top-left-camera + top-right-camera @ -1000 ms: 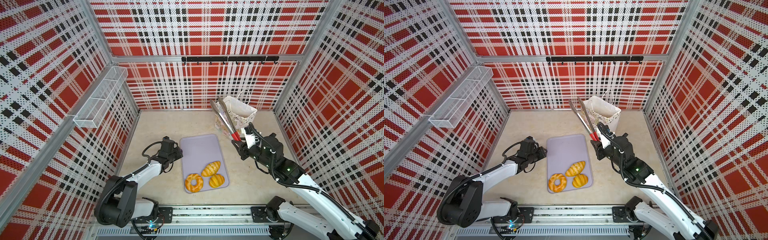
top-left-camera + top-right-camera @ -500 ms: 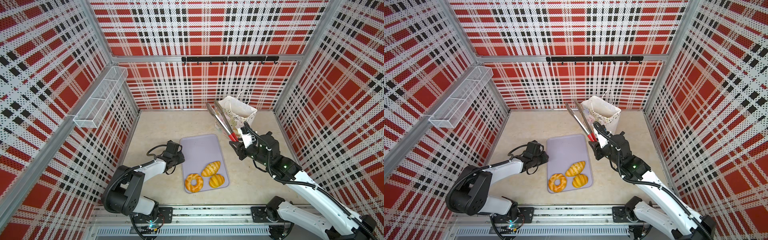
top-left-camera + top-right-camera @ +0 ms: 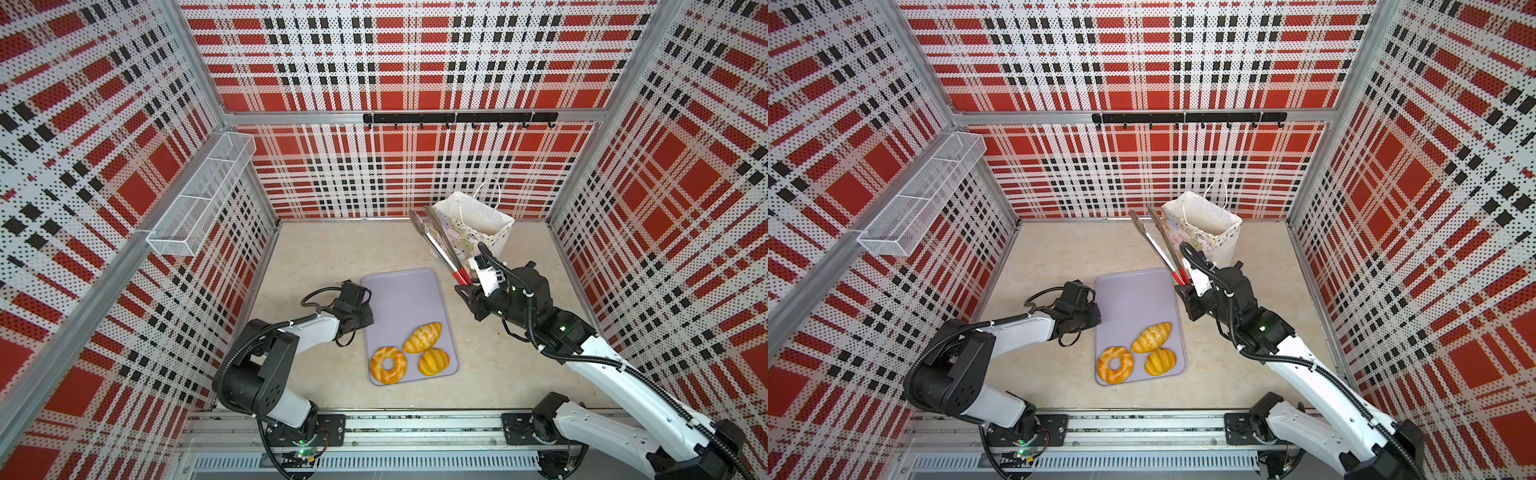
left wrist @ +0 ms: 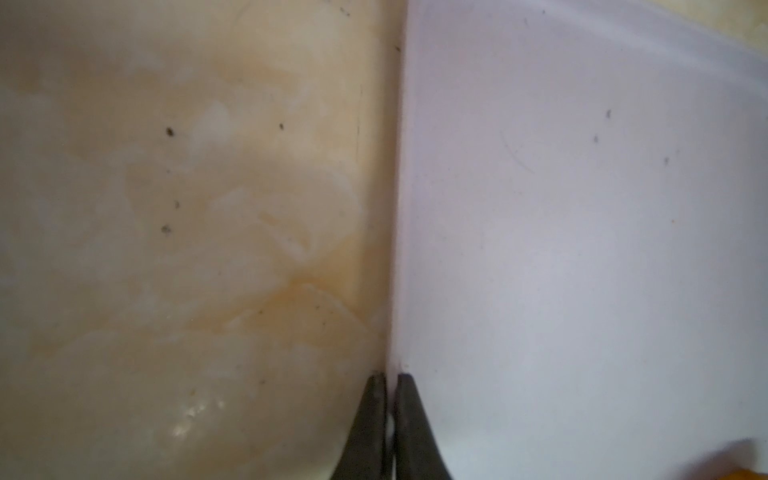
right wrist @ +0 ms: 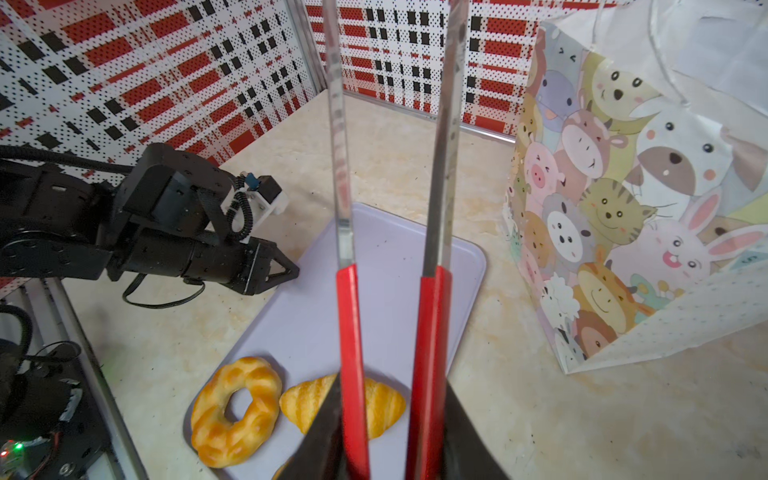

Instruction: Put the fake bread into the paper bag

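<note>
left claw point(image 4: 390, 380) pinched shut on tray point(image 3: 399, 299) rim, likely to steady it; right claw point(image 5: 388, 440) clamps tongs point(image 5: 351, 332), tips apart, empty.

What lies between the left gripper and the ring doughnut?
Only bare lavender tray. In both top views the left gripper, at the tray's left edge, and the ring doughnut have nothing else between them.

A marbled beige floor point(image 3: 332, 249) is enclosed by red plaid walls point(image 3: 415, 62); a wire basket point(image 3: 199, 195) is hung at left. A black hook rail point(image 3: 457, 118) is fixed behind.
</note>
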Tool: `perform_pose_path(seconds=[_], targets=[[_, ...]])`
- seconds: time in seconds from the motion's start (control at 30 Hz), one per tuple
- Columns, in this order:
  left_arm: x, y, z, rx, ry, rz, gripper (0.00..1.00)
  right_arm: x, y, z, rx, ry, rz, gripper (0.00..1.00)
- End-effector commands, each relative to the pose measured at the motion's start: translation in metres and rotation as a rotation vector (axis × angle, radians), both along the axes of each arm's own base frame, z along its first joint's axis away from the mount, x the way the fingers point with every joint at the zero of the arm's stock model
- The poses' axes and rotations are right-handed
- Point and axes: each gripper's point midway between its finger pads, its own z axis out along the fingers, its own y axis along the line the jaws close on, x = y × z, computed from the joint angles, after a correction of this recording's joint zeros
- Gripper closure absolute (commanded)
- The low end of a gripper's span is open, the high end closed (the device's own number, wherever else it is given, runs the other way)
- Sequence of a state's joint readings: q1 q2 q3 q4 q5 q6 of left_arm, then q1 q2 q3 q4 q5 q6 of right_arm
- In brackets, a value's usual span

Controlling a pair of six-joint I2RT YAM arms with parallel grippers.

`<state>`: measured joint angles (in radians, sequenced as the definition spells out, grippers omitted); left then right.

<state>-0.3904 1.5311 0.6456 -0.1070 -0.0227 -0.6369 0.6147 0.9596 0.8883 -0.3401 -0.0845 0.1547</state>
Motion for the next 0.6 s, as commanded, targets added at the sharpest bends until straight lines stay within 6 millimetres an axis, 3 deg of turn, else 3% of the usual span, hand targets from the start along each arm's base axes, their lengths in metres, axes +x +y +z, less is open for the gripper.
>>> perform_pose_path(seconds=[0.0,0.17,0.2,0.37,0.5,0.57], targets=[[0.014,0.008,0.006,-0.008,-0.026,0.046,0.98,0.005,0.004,0.026,0.04,-0.062,0.008,0.7],[0.044,0.028,0.024,-0.134,-0.115,0.169,1.0,0.005,0.006,0.027,0.043,-0.063,0.018,0.7],[0.055,0.043,0.032,-0.148,-0.148,0.223,1.0,0.005,0.007,0.026,0.043,-0.063,0.021,0.7],[0.105,0.074,0.068,-0.227,-0.305,0.372,1.0,0.003,0.009,0.027,0.03,-0.062,0.043,0.7],[0.149,0.105,0.075,-0.343,-0.361,0.475,1.0,0.001,0.011,0.025,0.025,-0.057,0.062,0.7],[0.169,0.11,0.077,-0.364,-0.373,0.488,1.0,0.001,0.011,0.023,0.019,-0.049,0.067,0.7]])
